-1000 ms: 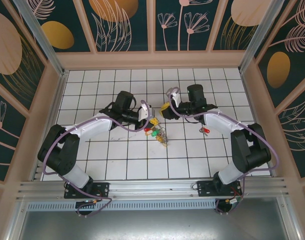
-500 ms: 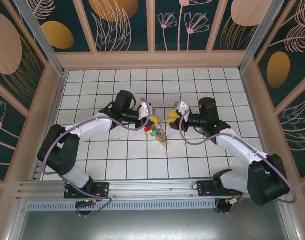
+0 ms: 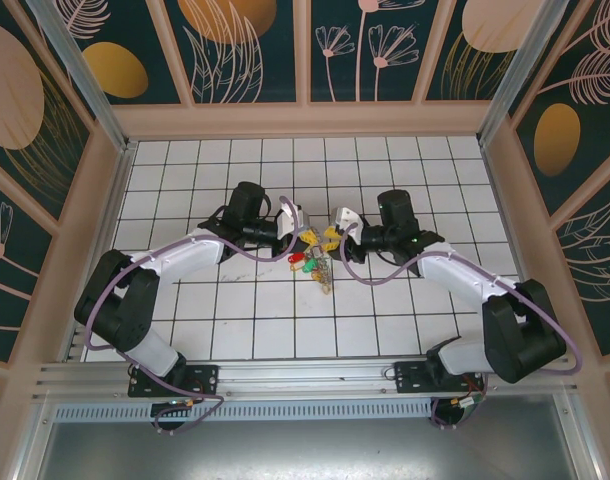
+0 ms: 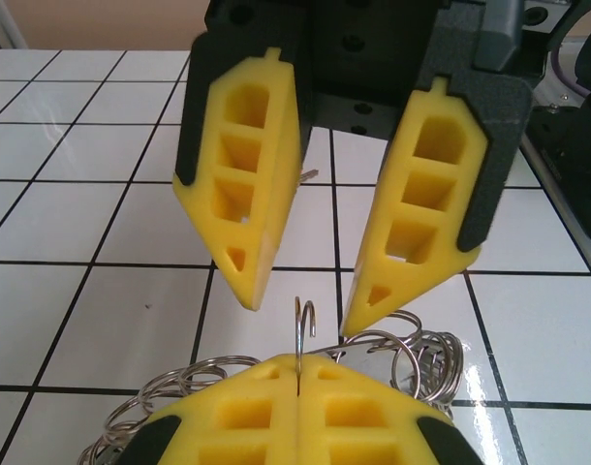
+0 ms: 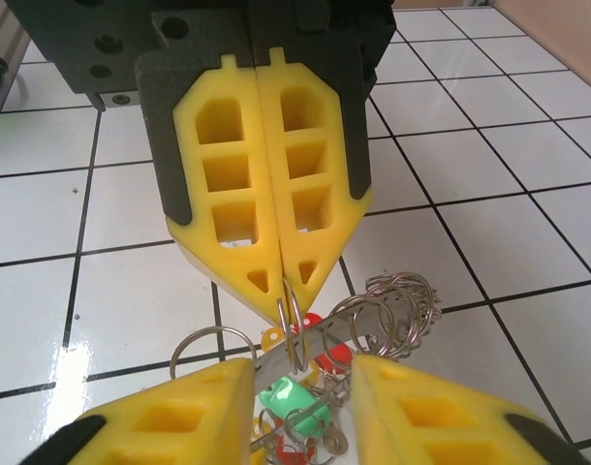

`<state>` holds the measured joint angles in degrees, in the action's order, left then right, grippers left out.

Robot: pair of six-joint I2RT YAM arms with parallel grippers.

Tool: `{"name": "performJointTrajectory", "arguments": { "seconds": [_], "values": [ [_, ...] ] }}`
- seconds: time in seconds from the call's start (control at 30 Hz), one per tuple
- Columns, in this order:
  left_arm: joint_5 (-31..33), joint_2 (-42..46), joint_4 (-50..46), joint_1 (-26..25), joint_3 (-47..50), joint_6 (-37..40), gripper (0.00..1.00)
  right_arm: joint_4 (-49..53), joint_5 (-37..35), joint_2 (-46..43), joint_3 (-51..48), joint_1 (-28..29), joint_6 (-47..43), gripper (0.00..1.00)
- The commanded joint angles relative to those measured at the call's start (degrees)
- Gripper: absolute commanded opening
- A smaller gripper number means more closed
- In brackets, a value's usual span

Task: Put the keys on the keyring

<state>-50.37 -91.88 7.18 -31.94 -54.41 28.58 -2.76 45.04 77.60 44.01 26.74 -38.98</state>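
Observation:
My left gripper (image 3: 307,238) is shut on a small wire ring (image 4: 303,325) that hangs on the keyring (image 4: 392,351), a flat silvery band strung with several small rings, and holds it well above the floor. My right gripper (image 3: 333,237) faces it tip to tip. In the right wrist view the right gripper (image 5: 300,373) is open, its yellow fingers either side of the keyring (image 5: 373,315) band and not touching it. The keys hang below in a bunch: a green head (image 5: 286,399) and a red head (image 5: 339,354). From above, the keys (image 3: 310,263) lie beneath both grippers.
White tiled floor (image 3: 285,320) with dark teal, flower-printed walls in peach frames on three sides. Both arms reach inward and meet mid-floor. The aluminium rail (image 3: 305,375) with the arm bases runs along the near edge.
My right arm swung out to the right and came back in, ending tip to tip with the left gripper; its jaws narrowed a little. The left gripper stayed shut and nearly still.

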Motion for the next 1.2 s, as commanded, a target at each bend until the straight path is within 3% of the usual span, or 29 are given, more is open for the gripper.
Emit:
{"name": "performJointTrajectory", "arguments": {
  "seconds": [0.0,0.07,0.23,0.3,0.47,0.53,0.67,0.8,0.87,1.07,1.17],
  "values": [
    [-1.7,1.8,2.9,-0.2,0.5,-0.8,0.0,-0.3,1.6,1.0,2.5,0.3,-1.9,0.3],
    [-1.8,1.7,2.9,-0.2,0.5,-0.9,0.0,-0.9,2.1,1.4,2.3,0.3,-2.0,0.24],
    [-2.1,1.3,3.0,-0.2,0.3,-1.0,0.0,-2.9,2.9,2.1,2.2,0.3,-0.7,0.2],
    [-2.3,1.2,2.9,-0.2,0.3,-1.0,0.0,-3.7,3.2,2.1,2.1,0.3,-0.3,0.13],
    [-1.8,0.8,2.9,-0.2,0.4,-1.0,0.0,-5.1,3.7,2.0,1.6,0.2,0.5,0.09],
    [-1.8,0.7,2.9,-0.2,0.4,-1.0,0.0,-4.8,4.5,1.9,1.6,0.1,0.5,0.02],
    [-1.9,0.6,3.0,-0.2,0.5,-1.0,0.0,-5.0,5.0,1.8,1.6,-0.1,0.7,0.17],
    [-1.8,0.5,2.9,-0.2,0.4,-0.9,0.0,-5.2,5.8,1.6,1.6,-0.2,0.8,0.18],
    [-1.8,0.6,2.9,-0.2,0.3,-0.9,0.0,-5.2,5.7,1.8,1.6,-0.3,0.8,0.11],
    [-1.2,1.0,2.9,-0.2,0.7,-0.9,0.0,-3.5,4.1,1.9,1.6,-0.4,0.0,0.05],
    [-0.9,1.1,3.5,-0.2,1.5,-1.1,0.11,-4.1,4.9,1.5,1.4,-0.8,0.2,0.0]
  ]
}}
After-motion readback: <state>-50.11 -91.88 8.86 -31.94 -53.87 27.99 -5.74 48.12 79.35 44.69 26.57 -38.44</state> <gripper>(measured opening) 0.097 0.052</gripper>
